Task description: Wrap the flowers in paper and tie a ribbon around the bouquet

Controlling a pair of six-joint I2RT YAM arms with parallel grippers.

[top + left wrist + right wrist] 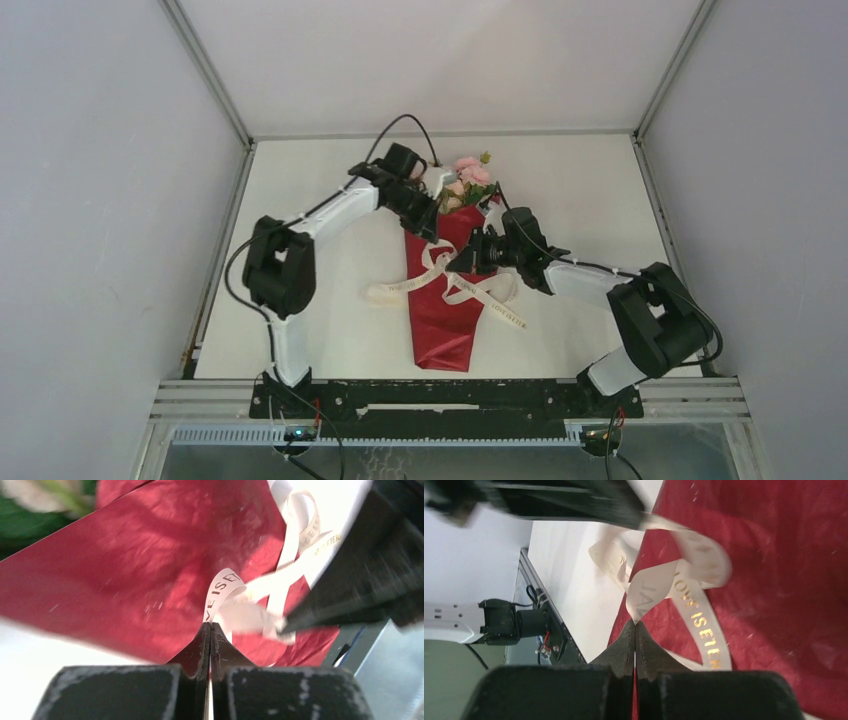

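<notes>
The flowers (468,178) lie wrapped in the paper (440,325); left fingers (210,636) and right fingers (634,636) each pinch the ribbon (400,288), whose knot looks not yet tight.

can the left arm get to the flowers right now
Probably not yet: the left gripper is shut on the ribbon. The flowers lie close beside it, nothing between, but it must let go first.
</notes>
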